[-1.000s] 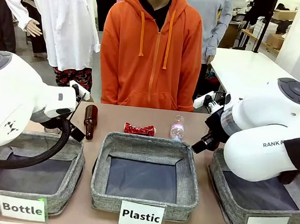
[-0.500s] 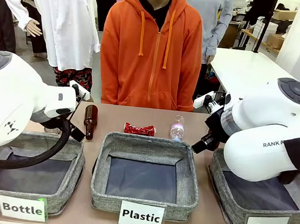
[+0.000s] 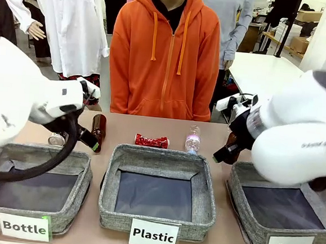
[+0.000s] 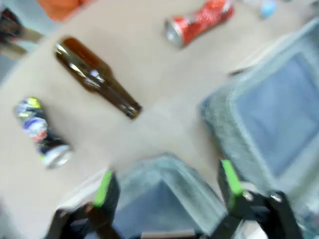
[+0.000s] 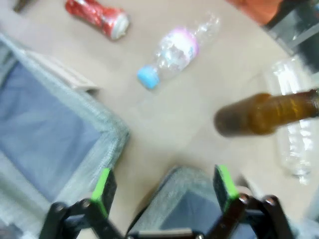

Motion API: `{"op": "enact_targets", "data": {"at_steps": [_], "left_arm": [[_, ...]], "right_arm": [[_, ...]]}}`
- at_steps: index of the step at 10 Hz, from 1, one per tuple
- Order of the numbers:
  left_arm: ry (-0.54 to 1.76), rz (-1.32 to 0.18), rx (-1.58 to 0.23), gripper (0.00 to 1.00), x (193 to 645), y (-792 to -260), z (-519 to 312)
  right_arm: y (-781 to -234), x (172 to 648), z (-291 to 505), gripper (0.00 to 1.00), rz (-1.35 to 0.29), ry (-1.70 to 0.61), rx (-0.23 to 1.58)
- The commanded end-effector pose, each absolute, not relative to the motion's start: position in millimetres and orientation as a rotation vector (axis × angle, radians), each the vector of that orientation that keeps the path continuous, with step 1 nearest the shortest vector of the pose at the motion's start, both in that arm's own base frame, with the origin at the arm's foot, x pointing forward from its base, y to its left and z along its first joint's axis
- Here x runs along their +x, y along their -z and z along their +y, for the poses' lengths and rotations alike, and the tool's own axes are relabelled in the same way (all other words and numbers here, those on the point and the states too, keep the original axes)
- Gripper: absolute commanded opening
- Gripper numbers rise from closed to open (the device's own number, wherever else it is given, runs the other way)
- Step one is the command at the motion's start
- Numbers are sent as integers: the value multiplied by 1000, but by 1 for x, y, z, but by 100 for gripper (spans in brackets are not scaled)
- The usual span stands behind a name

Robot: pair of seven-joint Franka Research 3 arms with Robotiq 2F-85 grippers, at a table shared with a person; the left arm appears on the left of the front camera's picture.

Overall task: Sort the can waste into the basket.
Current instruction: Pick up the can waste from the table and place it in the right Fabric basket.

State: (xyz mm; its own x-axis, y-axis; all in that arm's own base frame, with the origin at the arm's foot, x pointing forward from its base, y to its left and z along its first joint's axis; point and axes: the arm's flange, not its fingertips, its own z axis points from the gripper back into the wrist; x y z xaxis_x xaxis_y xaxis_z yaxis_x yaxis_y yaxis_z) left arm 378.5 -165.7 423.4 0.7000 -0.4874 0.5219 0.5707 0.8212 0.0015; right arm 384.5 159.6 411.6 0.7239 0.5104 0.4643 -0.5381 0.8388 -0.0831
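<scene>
While the left end effector (image 4: 167,179) and right end effector (image 5: 163,183) are seen open and empty, two cans, a red can (image 3: 152,140) and a black can (image 4: 42,134), are spotted left of the Can basket (image 3: 237,195).

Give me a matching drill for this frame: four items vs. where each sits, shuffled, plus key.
Items
A. red can
B. black can
C. clear bottle
D. Can basket

Places
1. front row, robot's far right
2. on the table behind the Bottle basket, to the robot's left of the brown bottle
3. on the table behind the middle of the Plastic basket
4. on the table behind the Plastic basket's far right corner

Pairs: A-3, B-2, C-4, D-1
</scene>
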Motion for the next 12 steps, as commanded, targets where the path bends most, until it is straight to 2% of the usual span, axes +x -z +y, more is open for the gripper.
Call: {"op": "enact_targets", "data": {"at_steps": [1,3,4,5,6,8,10,12], "left_arm": [[515,-436,-266,100,352,-487,-140],[570,-400,-428,100,322,-525,-98],[539,-423,-477,100,316,-538,-62],[544,-387,-617,100,314,-546,-15],[419,-399,-732,100,316,-544,34],[169,-477,-985,100,317,-516,128],[-72,-543,-1134,100,312,-477,186],[-229,-600,-1255,100,318,-445,213]], "right_arm": [[-483,361,143,100,-386,-425,244],[-528,320,105,100,-313,-365,416],[-544,299,71,100,-326,-345,490],[-552,285,23,100,-362,-261,566],[-554,274,-29,100,-414,-152,663],[-532,257,-126,100,-534,12,831],[-504,242,-188,100,-614,144,1004],[-469,240,-234,100,-707,329,1043]]}}
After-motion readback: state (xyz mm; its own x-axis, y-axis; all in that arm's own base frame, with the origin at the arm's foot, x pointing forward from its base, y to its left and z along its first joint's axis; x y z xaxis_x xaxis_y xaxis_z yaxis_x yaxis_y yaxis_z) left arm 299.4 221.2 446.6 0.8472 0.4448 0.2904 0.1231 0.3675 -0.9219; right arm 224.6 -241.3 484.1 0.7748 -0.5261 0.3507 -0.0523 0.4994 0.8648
